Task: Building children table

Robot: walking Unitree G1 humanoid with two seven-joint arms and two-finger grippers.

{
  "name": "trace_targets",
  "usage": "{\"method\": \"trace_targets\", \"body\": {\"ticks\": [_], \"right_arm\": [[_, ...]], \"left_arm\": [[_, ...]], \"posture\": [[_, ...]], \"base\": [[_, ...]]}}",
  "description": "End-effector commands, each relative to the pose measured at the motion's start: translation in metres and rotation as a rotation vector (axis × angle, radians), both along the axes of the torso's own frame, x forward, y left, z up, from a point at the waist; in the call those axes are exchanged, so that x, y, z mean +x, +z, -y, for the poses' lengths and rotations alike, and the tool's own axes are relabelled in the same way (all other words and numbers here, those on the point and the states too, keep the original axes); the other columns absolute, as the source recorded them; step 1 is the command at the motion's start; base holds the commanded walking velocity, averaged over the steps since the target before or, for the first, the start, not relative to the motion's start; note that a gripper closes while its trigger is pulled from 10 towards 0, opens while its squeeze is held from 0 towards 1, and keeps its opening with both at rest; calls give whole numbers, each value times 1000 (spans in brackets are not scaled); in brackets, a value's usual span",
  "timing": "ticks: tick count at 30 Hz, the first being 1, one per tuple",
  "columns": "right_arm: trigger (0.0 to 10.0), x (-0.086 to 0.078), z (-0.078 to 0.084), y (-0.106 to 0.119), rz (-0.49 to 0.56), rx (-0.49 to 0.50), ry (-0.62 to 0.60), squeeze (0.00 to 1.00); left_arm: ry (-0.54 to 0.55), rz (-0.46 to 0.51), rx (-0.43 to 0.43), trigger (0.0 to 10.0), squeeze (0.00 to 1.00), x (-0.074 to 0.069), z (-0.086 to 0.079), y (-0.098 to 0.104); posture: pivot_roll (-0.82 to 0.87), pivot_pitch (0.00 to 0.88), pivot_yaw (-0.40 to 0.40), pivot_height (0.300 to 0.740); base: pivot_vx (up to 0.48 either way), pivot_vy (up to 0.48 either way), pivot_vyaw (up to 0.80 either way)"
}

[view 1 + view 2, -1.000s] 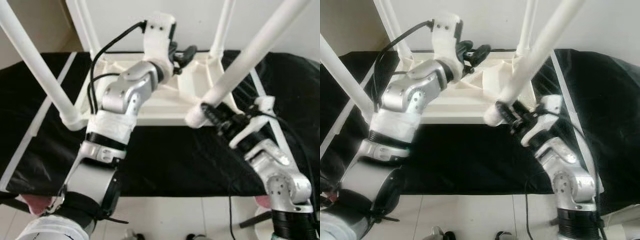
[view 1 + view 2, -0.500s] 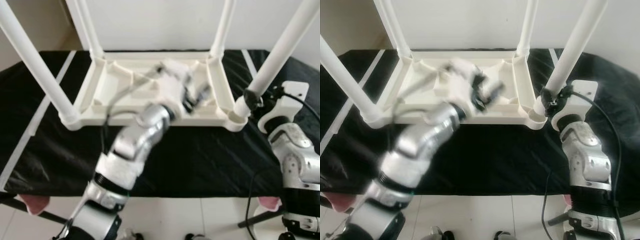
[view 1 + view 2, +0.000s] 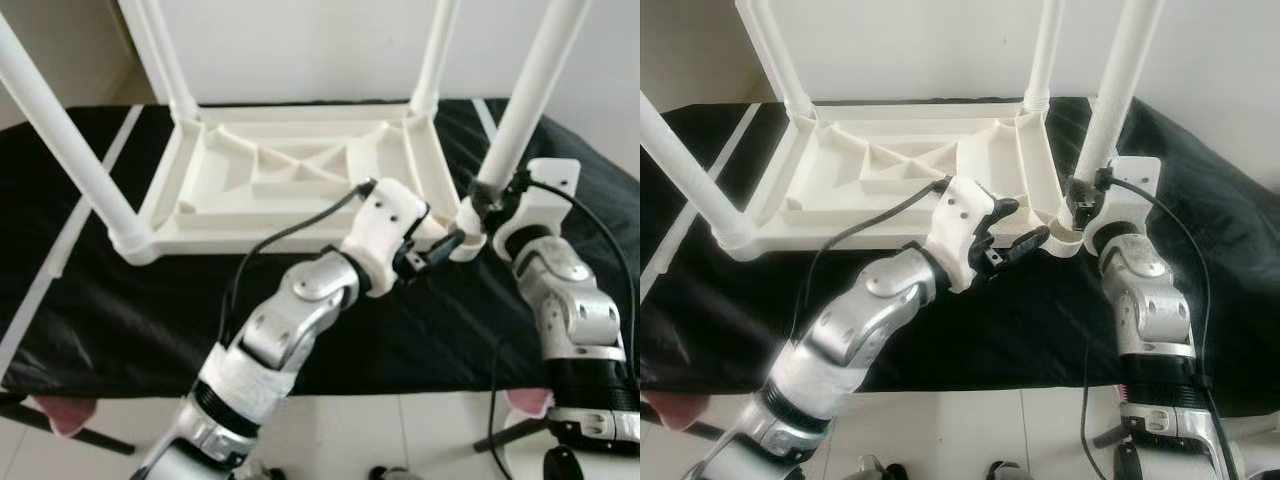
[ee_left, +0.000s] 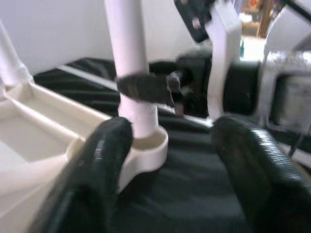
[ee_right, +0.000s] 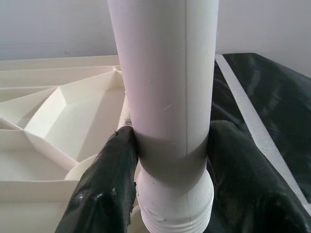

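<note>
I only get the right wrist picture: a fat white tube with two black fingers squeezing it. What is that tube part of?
Observer: It is one white plastic leg of an upside-down white plastic children's table, held at the mouth of the near right corner socket.
Operator: Are the other legs on?
Observer: Yes, three more white legs stand up at the other corners, such as the near left one.
Operator: What is the table sitting on?
Observer: A black cloth over a raised surface.
Operator: Where's the other arm?
Observer: The left gripper is open, right beside that same corner, not holding anything. The right gripper is clamped low on the leg.
</note>
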State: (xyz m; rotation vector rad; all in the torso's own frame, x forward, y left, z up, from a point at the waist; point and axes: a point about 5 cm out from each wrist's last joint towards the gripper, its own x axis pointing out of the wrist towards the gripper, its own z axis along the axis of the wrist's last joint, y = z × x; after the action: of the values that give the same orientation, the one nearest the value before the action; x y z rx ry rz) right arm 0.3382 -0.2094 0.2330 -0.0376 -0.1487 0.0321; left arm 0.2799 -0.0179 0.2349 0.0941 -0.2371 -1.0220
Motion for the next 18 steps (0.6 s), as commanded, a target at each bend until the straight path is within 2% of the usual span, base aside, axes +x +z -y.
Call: {"method": "trace_targets", "body": {"ticks": [1,8,18], "right_arm": [[10000,1,-8,-10,-40,-16,42,0],[10000,-11,-5,-22,-75,-77,69,0],[10000,-19,13,-27,-93,-62,9,0]], "left_arm": [[-66,5,43,10000,0,-8,1,-6],[-31,-29,59,10000,0,-6,-10,-16],[-23,-59,55,10000,0,-8,-15,-18]], "posture": [[-132,144,25,740],[-143,145,20,740],[-161,140,27,740]], "base": [[0,0,0],[0,0,0],[0,0,0]]}}
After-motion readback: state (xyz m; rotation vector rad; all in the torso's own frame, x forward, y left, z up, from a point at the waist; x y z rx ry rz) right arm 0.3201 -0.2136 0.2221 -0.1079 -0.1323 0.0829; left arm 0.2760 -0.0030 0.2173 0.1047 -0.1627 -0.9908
